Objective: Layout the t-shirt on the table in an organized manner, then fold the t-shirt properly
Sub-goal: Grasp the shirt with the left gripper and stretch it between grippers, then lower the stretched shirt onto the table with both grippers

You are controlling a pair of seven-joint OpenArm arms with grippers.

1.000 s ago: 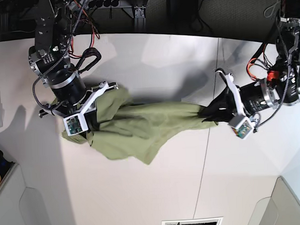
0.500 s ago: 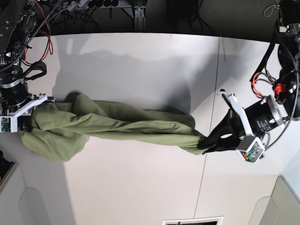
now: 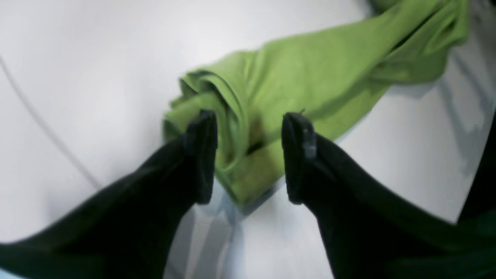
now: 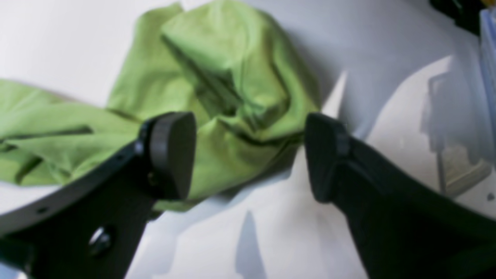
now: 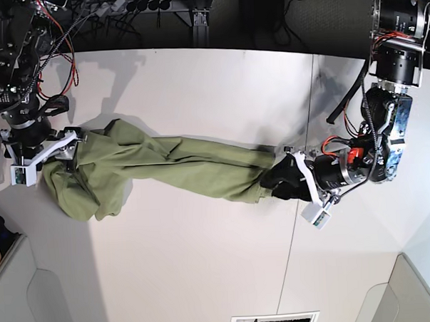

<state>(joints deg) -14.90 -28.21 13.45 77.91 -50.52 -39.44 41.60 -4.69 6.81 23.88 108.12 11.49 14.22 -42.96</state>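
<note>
Both grippers have parted since the earlier frame: left gripper [image 3: 248, 155] and right gripper [image 4: 248, 155] stand open, holding nothing. T-shirt [image 5: 180, 170] lies roped on desk [image 5: 206, 275] between them. Layout step; next, regrasp corners and spread.

Both wrist views blurred; t-shirt [image 3: 310, 73] cut off at frame edges.
</note>
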